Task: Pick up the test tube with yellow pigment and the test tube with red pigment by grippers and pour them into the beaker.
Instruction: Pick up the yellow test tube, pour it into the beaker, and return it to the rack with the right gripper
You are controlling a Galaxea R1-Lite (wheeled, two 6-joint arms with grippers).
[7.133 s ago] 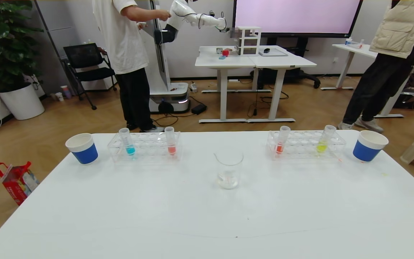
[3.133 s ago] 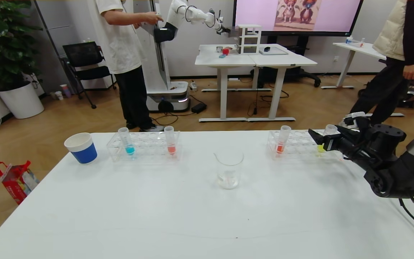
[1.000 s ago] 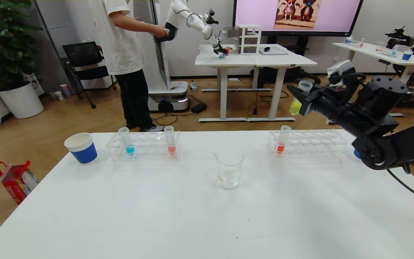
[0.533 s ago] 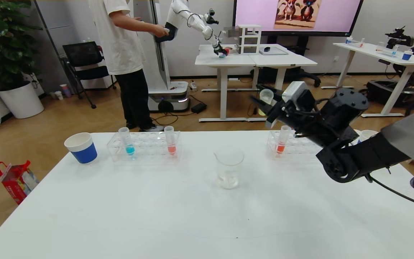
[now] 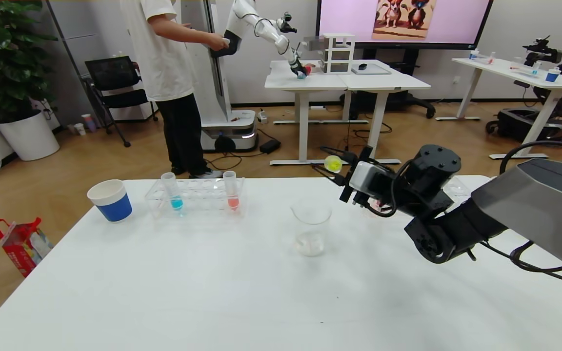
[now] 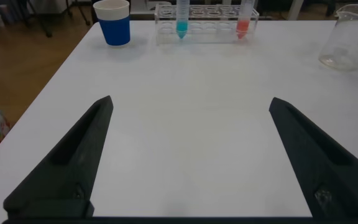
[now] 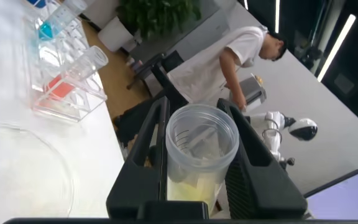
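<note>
the right pincer (image 5: 332,168), clamped on the test tube with yellow pigment (image 5: 332,164), has swung from over the right-hand rack to just above and beside the beaker (image 5: 311,229) and tipped the tube, so pouring looks imminent. the arm hides the right rack. the left pincer (image 6: 188,155) hangs wide open, empty, low over the worktop (image 5: 212,282).

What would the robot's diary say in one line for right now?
right gripper: jaws shut on slim clear tube with yellow liquid, tipped, beside and above clear glass beaker | left gripper: open, over white table | pour: not visible
</note>
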